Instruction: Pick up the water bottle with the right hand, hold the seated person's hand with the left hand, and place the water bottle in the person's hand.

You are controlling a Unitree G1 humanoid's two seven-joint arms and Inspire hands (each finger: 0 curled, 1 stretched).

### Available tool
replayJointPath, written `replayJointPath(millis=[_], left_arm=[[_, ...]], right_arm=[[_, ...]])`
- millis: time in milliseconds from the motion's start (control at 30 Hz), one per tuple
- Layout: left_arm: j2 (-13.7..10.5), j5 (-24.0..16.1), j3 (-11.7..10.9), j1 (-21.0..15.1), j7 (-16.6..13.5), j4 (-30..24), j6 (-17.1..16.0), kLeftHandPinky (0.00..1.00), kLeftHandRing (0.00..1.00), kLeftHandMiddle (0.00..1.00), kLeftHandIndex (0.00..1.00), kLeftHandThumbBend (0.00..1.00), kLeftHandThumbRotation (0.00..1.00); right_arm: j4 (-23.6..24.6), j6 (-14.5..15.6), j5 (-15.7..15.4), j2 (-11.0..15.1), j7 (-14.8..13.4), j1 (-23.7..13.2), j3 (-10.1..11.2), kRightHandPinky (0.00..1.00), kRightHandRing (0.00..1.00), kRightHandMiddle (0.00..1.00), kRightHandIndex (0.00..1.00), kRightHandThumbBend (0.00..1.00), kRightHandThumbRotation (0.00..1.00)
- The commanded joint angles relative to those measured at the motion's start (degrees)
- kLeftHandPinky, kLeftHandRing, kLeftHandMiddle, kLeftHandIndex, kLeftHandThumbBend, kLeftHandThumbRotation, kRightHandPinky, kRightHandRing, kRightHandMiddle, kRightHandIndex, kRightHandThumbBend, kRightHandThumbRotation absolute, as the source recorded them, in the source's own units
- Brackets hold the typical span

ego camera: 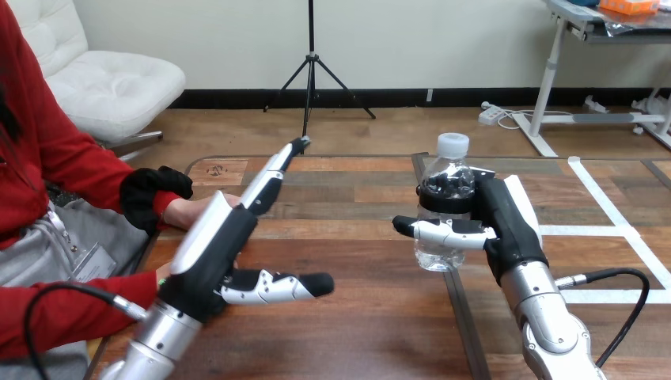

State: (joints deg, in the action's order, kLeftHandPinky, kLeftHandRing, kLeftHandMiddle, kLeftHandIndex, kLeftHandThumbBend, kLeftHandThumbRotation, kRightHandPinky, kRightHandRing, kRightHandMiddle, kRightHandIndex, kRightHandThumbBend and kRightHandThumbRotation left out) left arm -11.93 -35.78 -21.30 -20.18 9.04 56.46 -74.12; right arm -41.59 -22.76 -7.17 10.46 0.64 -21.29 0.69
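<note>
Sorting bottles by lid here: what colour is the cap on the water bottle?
White: the cap of the water bottle, best in the head view.

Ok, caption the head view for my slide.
Right hand grips the water bottle; open left hand stretched out at the person's hand.

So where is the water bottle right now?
Head view, right of centre: the water bottle is upright, gripped by the right hand over the wooden table, well apart from the person's hand at the left.

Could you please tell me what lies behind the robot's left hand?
The person's hand, at the wooden table's left edge; the robot's open black-and-white left hand covers its fingers.
</note>
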Motion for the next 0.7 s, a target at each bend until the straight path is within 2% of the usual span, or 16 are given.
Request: replayJointPath(millis=[0,267,400,667], left_arm=[[-7.3,-9.6,4.5,-3.3,-13.8,-7.1,5.0,1.0,1.0,1.0,1.0,1.0,0.72],[-12.9,-13.7,9.5,-4.8,-20.7,-6.1,8.3,1.0,1.0,1.0,1.0,1.0,0.74],[-15.3,-14.4,12.5,-5.8,-24.1,-4.5,9.2,1.0,1.0,1.0,1.0,1.0,0.73],[-20.2,-15.0,18.6,-8.4,-28.0,-0.7,11.5,1.0,1.0,1.0,1.0,1.0,0.73]], right_arm=[[3.4,-1.3,-0.2,0.3,-0.1,-4.3,-0.3,0.28,0.35,0.45,0.47,0.92,0.0],[4.2,-0.8,0.0,0.0,0.3,-3.9,-0.4,0.28,0.35,0.45,0.47,0.93,0.0],[4.4,-1.0,0.2,0.0,0.5,-3.7,-0.4,0.28,0.35,0.45,0.47,0.93,0.0],[5.0,-1.2,-0.1,0.3,0.2,-3.3,-0.3,0.28,0.36,0.45,0.47,0.92,0.0]])
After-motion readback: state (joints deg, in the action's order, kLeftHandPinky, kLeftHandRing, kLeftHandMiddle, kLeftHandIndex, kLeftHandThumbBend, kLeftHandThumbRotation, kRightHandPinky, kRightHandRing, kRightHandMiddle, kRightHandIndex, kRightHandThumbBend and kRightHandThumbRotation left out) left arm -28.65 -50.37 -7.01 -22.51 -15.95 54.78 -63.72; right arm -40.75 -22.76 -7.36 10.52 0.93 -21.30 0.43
